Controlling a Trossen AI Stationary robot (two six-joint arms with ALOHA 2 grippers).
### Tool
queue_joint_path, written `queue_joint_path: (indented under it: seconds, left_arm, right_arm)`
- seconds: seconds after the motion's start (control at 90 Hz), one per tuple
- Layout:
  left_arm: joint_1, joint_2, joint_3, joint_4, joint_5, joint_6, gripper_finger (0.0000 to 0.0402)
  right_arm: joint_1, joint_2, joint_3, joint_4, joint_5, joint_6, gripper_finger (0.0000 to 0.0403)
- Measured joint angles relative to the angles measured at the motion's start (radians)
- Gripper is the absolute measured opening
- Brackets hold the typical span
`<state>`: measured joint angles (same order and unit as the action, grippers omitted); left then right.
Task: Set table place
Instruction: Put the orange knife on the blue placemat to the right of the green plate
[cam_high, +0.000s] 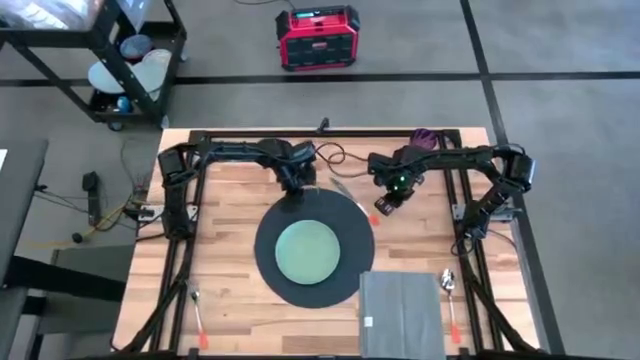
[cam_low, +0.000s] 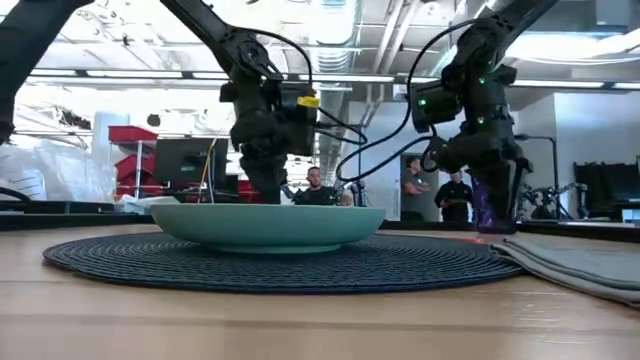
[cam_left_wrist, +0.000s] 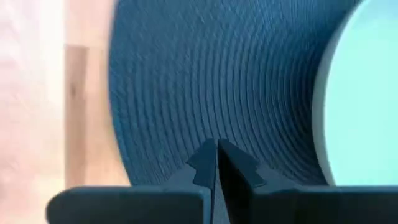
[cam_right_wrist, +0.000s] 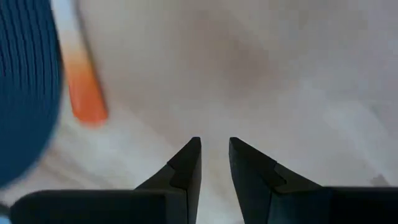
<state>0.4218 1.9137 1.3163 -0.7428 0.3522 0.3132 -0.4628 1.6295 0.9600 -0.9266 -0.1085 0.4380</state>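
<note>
Table (cam_high: 230, 215): light-wood butcher-block top, black frame rails.
Placemat (cam_high: 272, 268): round, dark, centre of table; pale green plate (cam_high: 311, 251) on it.
L gripper (cam_left_wrist: 216, 163): fingers pressed together, tips at placemat's far edge.
R gripper (cam_right_wrist: 215, 154): fingers slightly apart, nothing between, over bare wood just beside orange-handled utensil (cam_right_wrist: 79, 81) off placemat's far-right edge.
Grey napkin (cam_high: 402, 313): near-right; spoon (cam_high: 450, 296) beside it.

Grey concrete floor crossed by dark seams surrounds the work area. A red-and-black box (cam_high: 317, 37) sits on the floor beyond the far edge, a black wheeled cart (cam_high: 110, 60) off the far left corner. Overhead run ducts and strip lights (cam_low: 330, 40); three people (cam_low: 412, 190) stand far back.
</note>
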Motion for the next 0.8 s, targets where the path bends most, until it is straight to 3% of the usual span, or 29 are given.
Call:
queue_joint_path:
  seconds: [0.089,0.222,0.322,0.411,0.567,0.8]
  left_arm:
    - [0.0,0.0,0.0,0.027,0.004,-0.018,0.0]
    - [0.0,0.0,0.0,0.035,0.005,-0.04,0.0]
    - [-0.002,0.0,0.0,0.044,0.005,-0.046,0.0]
    - [-0.003,0.0,0.0,0.047,0.005,-0.048,0.0]
    - [-0.003,0.0,0.0,0.047,0.005,-0.048,0.0]
    - [-0.004,0.0,-0.019,0.089,0.004,-0.045,0.0]
  right_arm:
    - [-0.062,0.0,-0.001,0.08,-0.021,0.091,0.0071]
    - [-0.133,-0.003,-0.001,0.3,-0.174,0.206,0.0071]
    - [-0.136,-0.003,-0.001,0.481,-0.263,0.273,0.0071]
    - [-0.11,-0.003,-0.001,0.608,-0.27,0.312,0.0071]
    - [-0.081,-0.004,-0.013,0.648,-0.22,0.324,0.0071]
    - [-0.057,-0.046,-0.135,0.671,-0.308,0.37,0.01]
